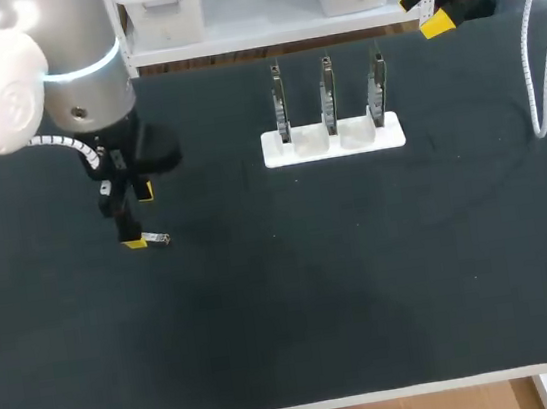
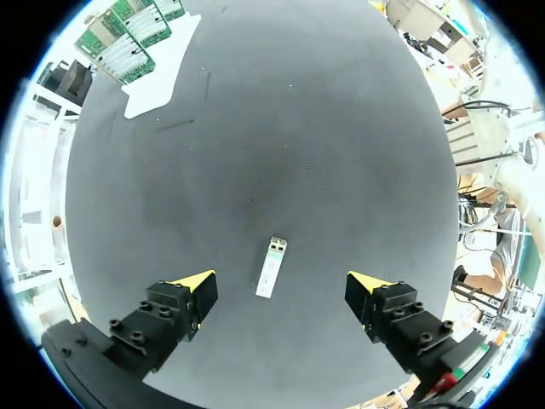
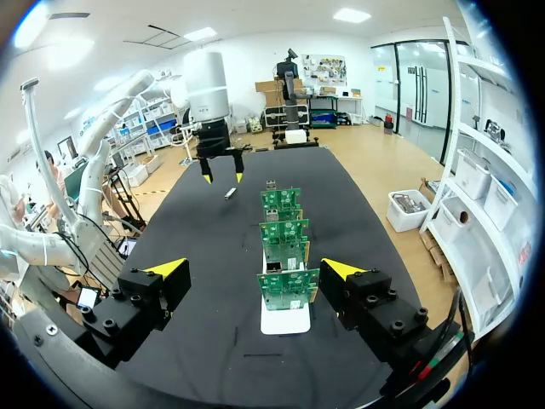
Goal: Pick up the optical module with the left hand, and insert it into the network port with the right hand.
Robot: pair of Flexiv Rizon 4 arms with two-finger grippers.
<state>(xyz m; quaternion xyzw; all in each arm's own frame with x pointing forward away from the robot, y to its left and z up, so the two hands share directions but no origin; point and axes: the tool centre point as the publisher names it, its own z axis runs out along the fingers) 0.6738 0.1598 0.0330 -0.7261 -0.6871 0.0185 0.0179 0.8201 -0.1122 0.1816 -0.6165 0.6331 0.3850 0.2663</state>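
Observation:
The optical module (image 2: 272, 267), a small silver bar, lies flat on the black mat (image 2: 281, 128). My left gripper (image 2: 285, 290) hovers over it, open, with the module below the gap between its yellow fingertips (image 2: 196, 281) and touching neither. From the head view the module (image 1: 158, 239) shows beside the left gripper (image 1: 140, 216) at the table's left. Three upright green circuit boards (image 3: 285, 247) with network ports stand in a white holder (image 1: 334, 140) at mid-table. My right gripper (image 3: 255, 271) is open and empty, raised behind the holder, at the far right (image 1: 426, 8).
A white cable (image 1: 535, 59) hangs from the right arm down to the mat near the right edge. Black mat (image 1: 315, 290) covers the whole table; its front edge runs along the near side. The holder (image 2: 162, 77) lies to the right of the left gripper.

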